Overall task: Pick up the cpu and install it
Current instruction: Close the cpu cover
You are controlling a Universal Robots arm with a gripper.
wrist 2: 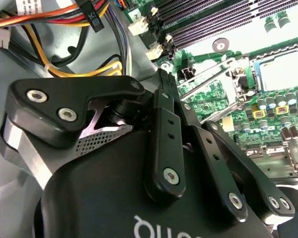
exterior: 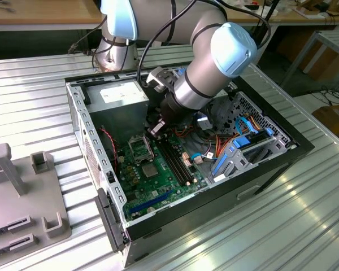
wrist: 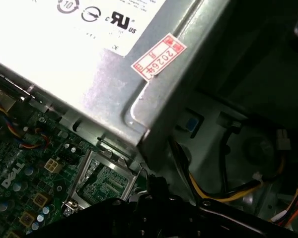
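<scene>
The cpu is seen lying flat in the socket, apart from the tool, which is shut.

Arm bent at elbow, wrist angled down-fwd; claw low, black linkages (seen close in second wrist view) drawn near together.

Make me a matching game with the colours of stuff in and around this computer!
Things:
1. big circuit board
2. round cap on the robot arm
3. sticker on the metal box
4. stand beside the computer case

Colours:
a. grey
b. green
c. red and white
d. pale blue

Pairs: 1-b, 2-d, 3-c, 4-a
</scene>
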